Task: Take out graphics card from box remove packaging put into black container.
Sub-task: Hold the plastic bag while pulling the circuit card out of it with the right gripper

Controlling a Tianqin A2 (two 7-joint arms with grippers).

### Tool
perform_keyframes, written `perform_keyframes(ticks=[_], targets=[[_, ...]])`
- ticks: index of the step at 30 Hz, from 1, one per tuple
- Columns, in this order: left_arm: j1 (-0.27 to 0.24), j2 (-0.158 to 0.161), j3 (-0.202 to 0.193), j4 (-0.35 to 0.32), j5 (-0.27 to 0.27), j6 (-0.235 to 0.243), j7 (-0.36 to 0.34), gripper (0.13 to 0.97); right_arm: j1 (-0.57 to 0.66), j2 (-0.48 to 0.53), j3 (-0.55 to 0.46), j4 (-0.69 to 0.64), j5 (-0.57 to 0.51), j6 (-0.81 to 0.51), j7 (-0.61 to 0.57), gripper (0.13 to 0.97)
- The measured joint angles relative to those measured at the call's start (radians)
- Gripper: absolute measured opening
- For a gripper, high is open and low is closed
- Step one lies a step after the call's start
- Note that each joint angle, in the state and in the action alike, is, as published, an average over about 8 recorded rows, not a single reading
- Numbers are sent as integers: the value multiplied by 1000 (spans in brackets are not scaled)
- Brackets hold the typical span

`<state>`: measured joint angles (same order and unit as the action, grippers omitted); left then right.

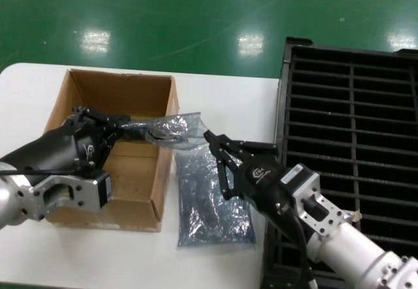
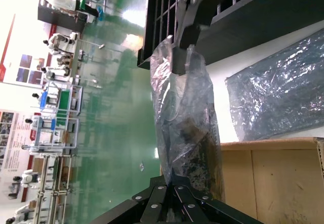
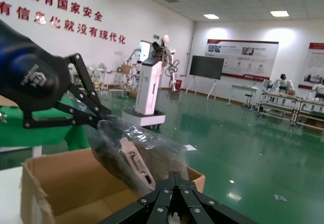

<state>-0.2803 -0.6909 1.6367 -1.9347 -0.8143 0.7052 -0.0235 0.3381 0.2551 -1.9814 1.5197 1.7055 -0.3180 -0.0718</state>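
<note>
A crinkled translucent packaging bag [image 1: 168, 131] hangs in the air over the right wall of the cardboard box [image 1: 140, 201], stretched between my two grippers. My left gripper [image 1: 125, 123] is shut on the bag's box-side end [image 2: 177, 179]. My right gripper [image 1: 210, 139] is shut on the opposite end [image 3: 175, 177]. The graphics card [image 3: 132, 159] shows inside the bag as a dark board with a pale metal bracket. The black container [image 1: 353, 139] with its long slots stands to the right, under my right arm.
A second identical bag [image 1: 212, 201] lies flat on the white table [image 1: 215, 93] between the box and the black container. The box interior [image 1: 130, 171] looks bare where it shows. Green floor lies beyond the table's far edge.
</note>
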Motion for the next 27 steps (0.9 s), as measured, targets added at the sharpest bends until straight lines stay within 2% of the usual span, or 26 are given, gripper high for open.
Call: perform_keyframes(ticks=[5, 16, 27], targets=[[0, 0, 0, 0, 0, 0, 0, 140, 68, -14, -15, -76, -38, -15, 11, 135], [0, 0, 0, 0, 0, 0, 0, 140, 206, -20, -74, -208, -188, -76, 194, 134], [0, 0, 0, 0, 0, 0, 0, 140, 301, -27, -75, -271, -166, -188, 156, 134]])
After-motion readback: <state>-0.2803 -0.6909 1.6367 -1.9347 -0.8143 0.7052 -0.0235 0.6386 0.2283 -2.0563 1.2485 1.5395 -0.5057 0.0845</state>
